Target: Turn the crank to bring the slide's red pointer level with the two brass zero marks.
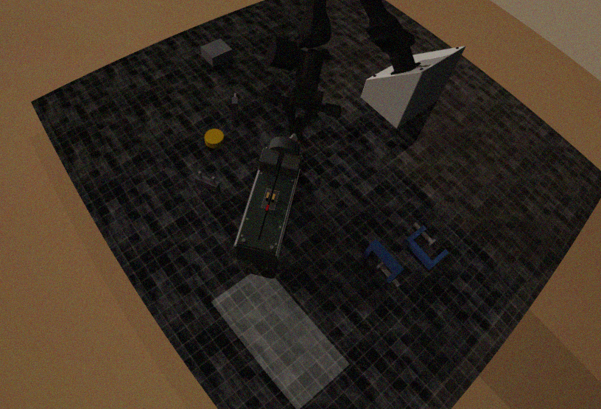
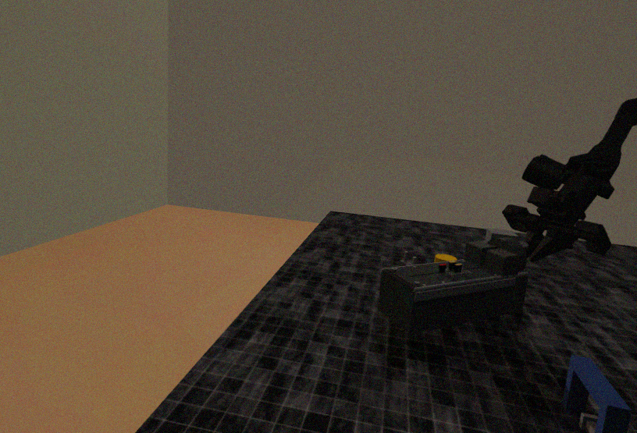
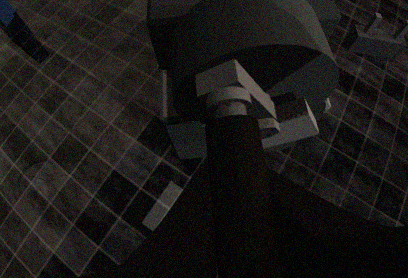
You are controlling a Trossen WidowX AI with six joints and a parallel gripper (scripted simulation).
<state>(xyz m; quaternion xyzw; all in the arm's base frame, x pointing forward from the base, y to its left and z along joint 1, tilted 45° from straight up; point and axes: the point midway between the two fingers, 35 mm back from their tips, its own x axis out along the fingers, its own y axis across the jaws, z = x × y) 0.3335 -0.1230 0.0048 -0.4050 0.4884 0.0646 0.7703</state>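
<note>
The machine (image 1: 252,227) (image 2: 463,307) is a long dark box with a green top, a slot and a rounded housing (image 1: 283,144) (image 3: 260,22) at the arm's end. The red pointer (image 1: 267,207) (image 2: 442,265) is off the two brass marks (image 1: 270,196) (image 2: 457,265), a short way toward the end far from the crank. The light crank arm (image 3: 217,78) sits in front of the housing's dark opening. My gripper (image 1: 294,133) (image 2: 532,257) (image 3: 235,187) is shut on the dark crank handle (image 3: 234,144); the handle is largely hidden in the top and exterior views.
A yellow disc (image 1: 213,138) (image 2: 445,258), a small bracket (image 1: 208,179) (image 3: 377,44) and a grey block (image 1: 216,51) lie left of the arm in the top view. Two blue brackets (image 1: 386,259) (image 1: 427,253), a white wedge (image 1: 392,99) and a pale panel (image 1: 283,336) are also there.
</note>
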